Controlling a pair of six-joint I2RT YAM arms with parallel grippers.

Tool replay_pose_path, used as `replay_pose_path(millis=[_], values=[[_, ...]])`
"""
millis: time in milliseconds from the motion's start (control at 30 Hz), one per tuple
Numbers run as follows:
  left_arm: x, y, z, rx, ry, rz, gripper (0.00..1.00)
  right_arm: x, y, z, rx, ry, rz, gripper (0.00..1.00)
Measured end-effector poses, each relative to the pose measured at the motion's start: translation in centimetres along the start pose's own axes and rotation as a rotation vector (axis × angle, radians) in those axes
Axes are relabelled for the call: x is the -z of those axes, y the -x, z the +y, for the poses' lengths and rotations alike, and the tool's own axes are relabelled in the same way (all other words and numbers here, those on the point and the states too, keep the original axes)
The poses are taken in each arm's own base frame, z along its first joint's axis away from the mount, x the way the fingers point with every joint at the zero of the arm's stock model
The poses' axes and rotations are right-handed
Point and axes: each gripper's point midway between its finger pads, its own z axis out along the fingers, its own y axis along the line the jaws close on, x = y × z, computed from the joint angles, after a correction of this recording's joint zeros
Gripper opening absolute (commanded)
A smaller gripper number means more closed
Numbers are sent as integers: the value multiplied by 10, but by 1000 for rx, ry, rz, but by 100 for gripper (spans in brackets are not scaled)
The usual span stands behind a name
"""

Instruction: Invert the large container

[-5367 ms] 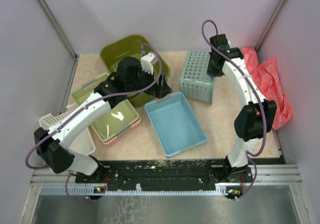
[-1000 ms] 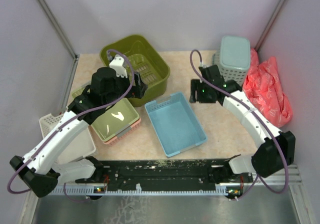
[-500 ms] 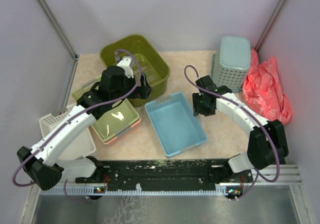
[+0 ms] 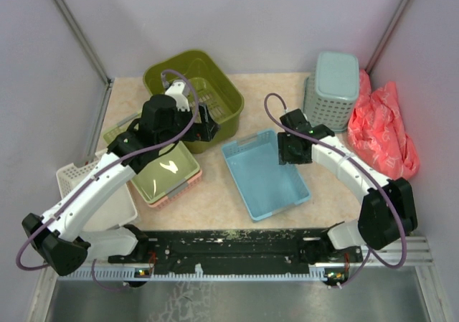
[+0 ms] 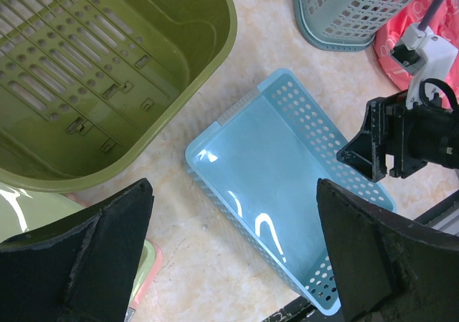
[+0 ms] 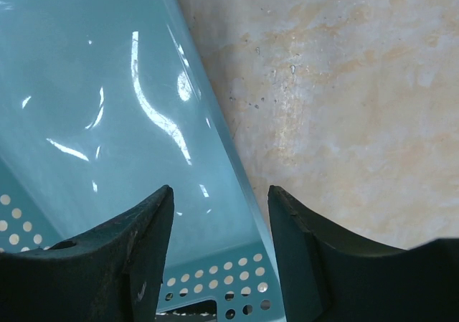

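Observation:
The large container, an olive-green tub point(image 4: 183, 67), stands upright and open side up at the back left. Its slotted bottom shows in the left wrist view point(image 5: 93, 64). My left gripper point(image 4: 206, 127) hovers just in front of the tub's near right corner, open wide and empty point(image 5: 234, 186). My right gripper point(image 4: 290, 150) is open at the far right edge of a light-blue tray point(image 4: 269, 182). In the right wrist view the tray's rim point(image 6: 237, 186) runs between the two fingers of that gripper point(image 6: 219, 264), which hold nothing.
A teal mesh basket point(image 4: 333, 82) stands upside down at the back right, next to a red bag point(image 4: 384, 128). A pale-green tray point(image 4: 161, 175) sits on a pink one at the left, with a white basket point(image 4: 72, 173) beside it.

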Motion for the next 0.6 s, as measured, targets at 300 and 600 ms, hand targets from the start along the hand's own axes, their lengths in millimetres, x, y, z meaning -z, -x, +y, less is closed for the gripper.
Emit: replay_pose_path(millis=[300, 600], values=[[0, -10, -4, 57, -14, 26, 100, -12, -5, -63, -177, -229, 52, 56], [22, -24, -10, 55, -46, 66, 100, 20, 4, -16, -124, -84, -76, 67]])
